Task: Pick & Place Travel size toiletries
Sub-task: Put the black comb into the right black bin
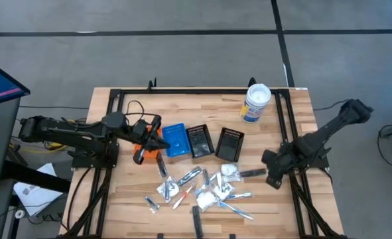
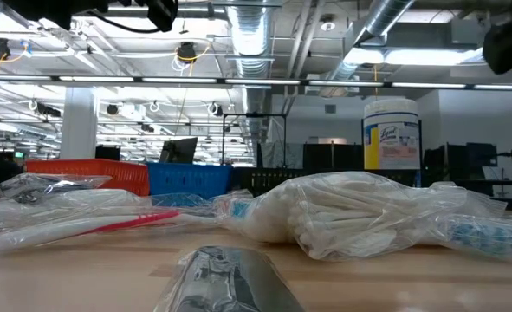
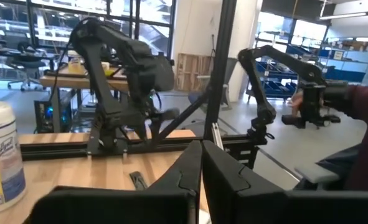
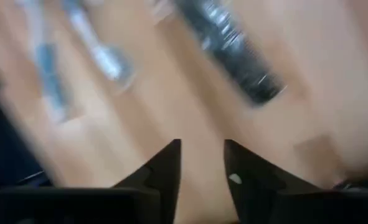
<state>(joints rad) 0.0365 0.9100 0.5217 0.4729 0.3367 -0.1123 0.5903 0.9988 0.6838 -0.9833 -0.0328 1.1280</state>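
Note:
The travel size toiletries (image 1: 202,189) lie in a loose heap on the wooden table's near middle: silvery sachets, white crinkly packets (image 2: 342,212) and slim clear-wrapped sticks. A dark clear-wrapped stick (image 1: 252,173) lies at the heap's right edge and shows blurred in the right wrist view (image 4: 233,56). My right gripper (image 1: 273,178) hangs just right of it, pointing steeply down, its fingers open (image 4: 202,163) over bare wood with nothing between them. My left gripper (image 1: 149,141) is held level above the orange bin (image 1: 154,151), fingers shut (image 3: 201,171) and empty.
A blue bin (image 1: 176,139) and two black bins (image 1: 199,141) (image 1: 230,143) stand in a row behind the heap. A white tub with a blue label (image 1: 256,103) stands at the far right. Black frame rails (image 1: 285,126) run along the table's sides.

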